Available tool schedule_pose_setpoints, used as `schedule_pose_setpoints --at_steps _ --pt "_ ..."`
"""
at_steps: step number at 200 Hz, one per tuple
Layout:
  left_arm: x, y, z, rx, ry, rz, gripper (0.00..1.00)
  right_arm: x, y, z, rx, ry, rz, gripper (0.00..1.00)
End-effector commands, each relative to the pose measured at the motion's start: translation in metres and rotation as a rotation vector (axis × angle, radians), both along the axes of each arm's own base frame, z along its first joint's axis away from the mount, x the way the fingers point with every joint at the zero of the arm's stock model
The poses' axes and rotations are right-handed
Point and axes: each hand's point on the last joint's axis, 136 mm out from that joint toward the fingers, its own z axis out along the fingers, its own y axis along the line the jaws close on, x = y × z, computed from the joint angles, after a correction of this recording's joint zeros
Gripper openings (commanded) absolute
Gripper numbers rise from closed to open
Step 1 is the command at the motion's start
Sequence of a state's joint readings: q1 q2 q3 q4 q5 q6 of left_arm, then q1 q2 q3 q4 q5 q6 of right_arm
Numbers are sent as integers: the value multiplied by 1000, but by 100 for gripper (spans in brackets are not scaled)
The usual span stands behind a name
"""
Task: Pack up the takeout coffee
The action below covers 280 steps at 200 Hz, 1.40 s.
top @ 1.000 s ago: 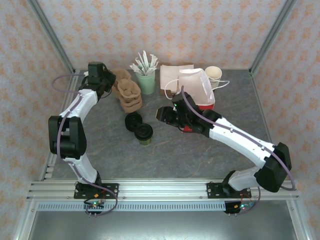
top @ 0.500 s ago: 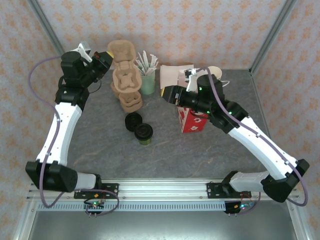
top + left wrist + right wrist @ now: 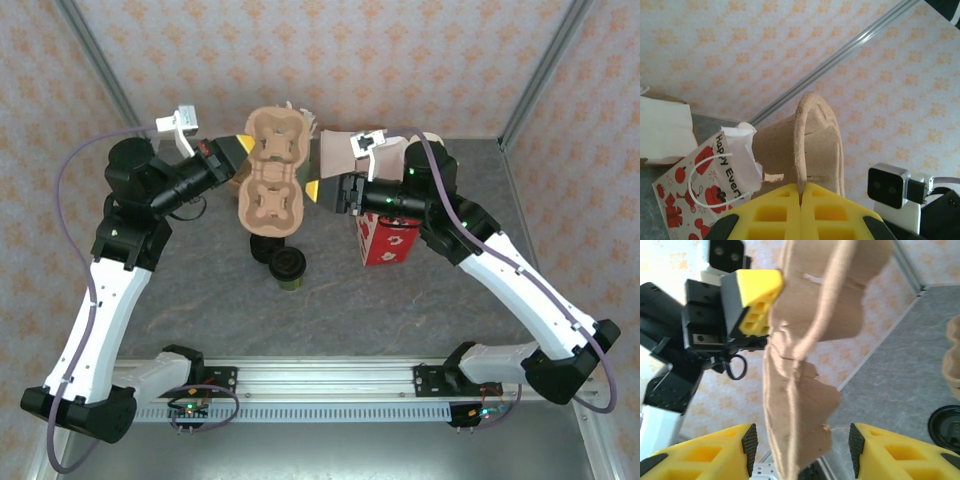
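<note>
The takeout coffee (image 3: 288, 268), a short olive-green cup with a black lid, stands on the grey table in front of the arms. High above it hangs a brown pulp cup carrier (image 3: 270, 180), which my left gripper (image 3: 243, 150) is shut on at the left rim. In the left wrist view the yellow jaws (image 3: 801, 192) pinch that rim (image 3: 801, 135). My right gripper (image 3: 318, 190) is open at the carrier's right edge. In the right wrist view the carrier (image 3: 795, 405) hangs between the spread pads (image 3: 749, 449) without touching them.
A red-and-white paper bag (image 3: 385, 238) stands upright under the right arm, also in the left wrist view as the bag (image 3: 690, 200). A stack of black lids (image 3: 262, 247) sits left of the coffee. White napkins (image 3: 338, 150) and cream cups (image 3: 430, 142) lie at the back.
The left arm has swung the carrier up and toward the middle. The right gripper has risen from above the bag to the carrier's right edge.
</note>
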State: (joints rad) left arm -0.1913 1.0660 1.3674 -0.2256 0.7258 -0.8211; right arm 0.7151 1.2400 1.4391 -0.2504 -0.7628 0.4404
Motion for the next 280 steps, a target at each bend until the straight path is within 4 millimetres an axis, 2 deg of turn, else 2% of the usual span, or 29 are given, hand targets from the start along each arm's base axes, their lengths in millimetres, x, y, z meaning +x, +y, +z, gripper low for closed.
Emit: schedule_pose_setpoints --at_steps 1,47,111,121,128,135,143,155,164,174,178,200,217,231,246,280 --pt "-10 -7 -1 -10 10 -32 0 -23 16 8 38 -47 142 54" --pt "-16 -8 2 -31 -2 -20 0 -28 18 3 36 -56 144 50" --pt "-17 -4 4 -43 -14 2 0 -29 17 -15 2 -30 125 39" --pt "-17 -5 4 -44 -15 -1 0 -29 17 -16 2 -26 126 35" --pt "-17 -6 4 -44 -17 -2 0 -30 17 -16 3 -25 129 27" --pt "-16 -6 3 -41 -15 -1 0 -30 17 -16 5 -25 128 16" --pt "-16 -6 2 -35 -15 -2 0 -28 17 -15 4 -24 116 0" --pt "-16 -8 0 -15 -10 -6 0 -25 14 -14 -6 -25 87 0" --pt "-18 -9 0 22 -20 -14 12 -26 10 -13 -19 -30 75 0" --pt "-23 -10 0 87 -42 -22 35 -25 6 -13 -46 -29 55 0" --pt "-26 -10 2 118 -54 -22 41 -25 3 -13 -58 -28 42 0" --pt "-37 -2 7 331 -125 18 59 -22 -12 -16 -141 -11 -13 0" --pt "-47 -9 18 429 -222 -16 72 -18 -25 -19 -187 23 -59 0" --pt "-59 -21 24 525 -317 -61 76 -12 -37 -20 -212 83 -114 0" --pt "-73 -34 30 624 -429 -129 80 -18 -42 -19 -231 130 -103 0" --pt "-86 -55 28 789 -584 -266 76 -30 -59 -35 -347 219 -120 0"
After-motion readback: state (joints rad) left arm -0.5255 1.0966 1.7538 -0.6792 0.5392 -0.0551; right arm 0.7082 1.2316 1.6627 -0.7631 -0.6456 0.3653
